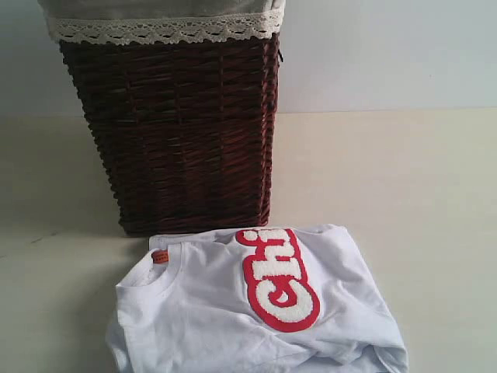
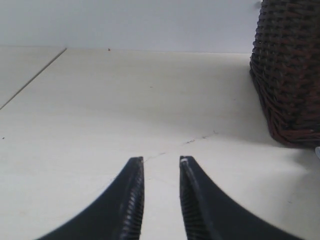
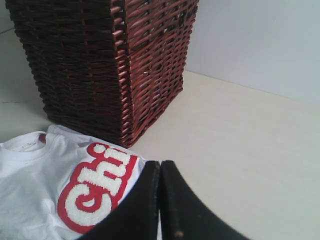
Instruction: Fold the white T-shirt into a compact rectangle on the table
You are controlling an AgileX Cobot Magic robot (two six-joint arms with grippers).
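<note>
A tall dark-brown wicker basket (image 1: 178, 132) stands upright toward the back of the counter (image 1: 404, 194), left of the middle in the exterior view. A cream liner (image 1: 163, 23) with a lace edge is turned down over its rim. The basket's inside is out of sight from every camera, so what it holds cannot be told. Just in front of its base lies the white T-shirt (image 1: 233, 311), folded into a rough, slightly rumpled block. Its far edge is right by the foot of the weave, and its near edge is cut off by the bottom of the exterior view. The shirt's red-outlined fuzzy white lettering (image 1: 279, 280) faces up and runs toward the basket, and a small orange neck tag (image 1: 160, 256) shows at the collar on the left. The counter is a smooth, cream surface with a few tiny dark specks, and a thin dark seam (image 2: 30, 80) crosses it in the left wrist view. A plain pale wall (image 1: 388, 54) rises behind it. The left hand (image 2: 161, 161) hangs over bare counter to one side of the basket, its jaws partly apart with nothing between them. The right hand (image 3: 160, 165) is pressed fully closed, gripping nothing, beside the lettered edge of the shirt. It does not touch the cloth.
</note>
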